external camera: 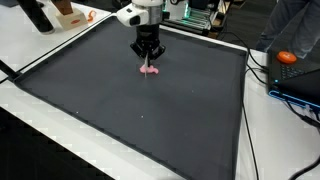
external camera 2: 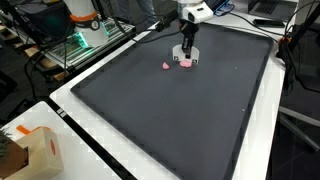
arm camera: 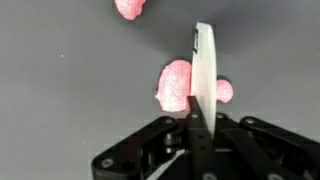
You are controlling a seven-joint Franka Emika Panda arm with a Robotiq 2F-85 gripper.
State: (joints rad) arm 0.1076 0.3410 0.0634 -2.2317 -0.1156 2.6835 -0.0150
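Gripper (external camera: 150,62) parked over a pink dough piece (arm camera: 175,88) on the black mat (external camera: 120,115)

One mat, one gripper. Its fingers look pressed together around a thin pale blade in the wrist view. The dough piece lies on the mat right under the tips. For a clean cut, the fingers probably need to stay shut on the blade. Two pink pieces count clearly, the second piece (external camera 2: 166,66) just beside

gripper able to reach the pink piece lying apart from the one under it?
Probably yes. The separate pink piece lies bare on the dark mat close to the gripper, nothing between. A white strip at its jaws might complicate grasping.
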